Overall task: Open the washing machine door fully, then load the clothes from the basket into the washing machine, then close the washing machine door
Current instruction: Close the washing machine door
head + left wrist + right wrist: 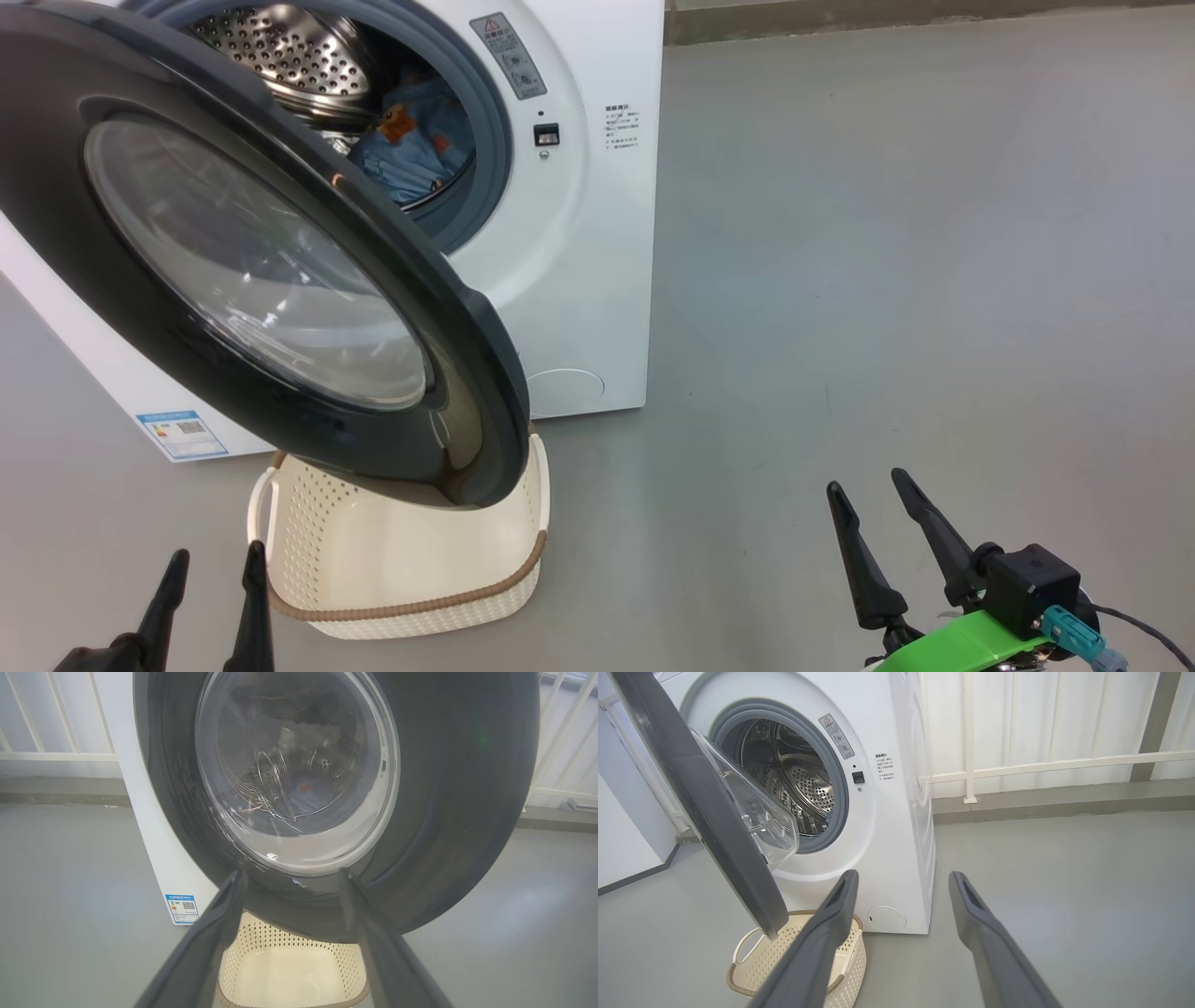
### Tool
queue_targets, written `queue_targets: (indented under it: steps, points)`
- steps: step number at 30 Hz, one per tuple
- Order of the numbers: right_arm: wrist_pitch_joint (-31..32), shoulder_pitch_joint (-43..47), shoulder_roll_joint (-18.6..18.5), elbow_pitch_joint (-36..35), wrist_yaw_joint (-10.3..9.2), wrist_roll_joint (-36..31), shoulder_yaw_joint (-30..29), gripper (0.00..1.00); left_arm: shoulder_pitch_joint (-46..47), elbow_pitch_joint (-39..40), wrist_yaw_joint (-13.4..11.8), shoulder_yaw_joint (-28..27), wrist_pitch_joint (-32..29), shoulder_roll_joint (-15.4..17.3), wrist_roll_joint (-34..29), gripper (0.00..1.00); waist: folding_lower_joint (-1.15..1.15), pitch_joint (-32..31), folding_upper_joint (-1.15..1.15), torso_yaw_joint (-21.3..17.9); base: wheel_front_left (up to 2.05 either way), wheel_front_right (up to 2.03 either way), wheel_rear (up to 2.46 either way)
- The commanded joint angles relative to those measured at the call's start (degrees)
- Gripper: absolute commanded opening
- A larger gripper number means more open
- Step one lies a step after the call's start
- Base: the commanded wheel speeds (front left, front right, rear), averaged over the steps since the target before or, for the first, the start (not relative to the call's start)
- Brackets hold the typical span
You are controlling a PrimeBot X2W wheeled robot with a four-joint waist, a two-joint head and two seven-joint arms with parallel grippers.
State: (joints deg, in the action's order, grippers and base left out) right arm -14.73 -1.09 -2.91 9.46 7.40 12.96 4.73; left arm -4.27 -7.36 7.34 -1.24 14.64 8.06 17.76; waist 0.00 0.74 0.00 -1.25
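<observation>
While light blue clothes sit in the big white washing machine, the left gripper and right gripper gape wide, empty.

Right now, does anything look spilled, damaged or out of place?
Nothing spilled or damaged. The light blue printed clothes lie inside the white washing machine; the cream perforated plastic basket stands empty below the black-rimmed round glass door, hanging partly open.

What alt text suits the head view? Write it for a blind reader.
The washing machine door stands open above the basket, whose visible inside is empty; the clothes lie inside the washing machine. The left end effector and right end effector sit open and empty at the lower corners.
</observation>
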Motion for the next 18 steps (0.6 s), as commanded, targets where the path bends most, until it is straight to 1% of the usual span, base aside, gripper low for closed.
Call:
queue_targets:
  steps: [1,7,18]
  points:
    - [-0.3,-0.4,0.0,-1.7,0.09,-0.5,1.4,1.00,1.9,0.9,0.1,-2.3,0.4,0.8,-0.7,1.00,0.00,0.0,0.00,0.0,0.00,0.00,0.00]
    - [-0.3,0.0,0.0,-2.2,0.09,-1.0,1.4,1.00,2.0,0.1,0.1,-2.1,0.4,0.3,-0.9,1.00,0.00,0.0,0.00,-0.1,0.00,0.00,0.00]
    - [-0.3,0.1,0.0,-2.2,0.09,-1.0,1.2,1.00,2.4,-0.4,0.1,-1.9,0.4,0.3,-0.2,1.00,0.00,-0.2,0.00,-0.1,0.00,0.00,0.00]
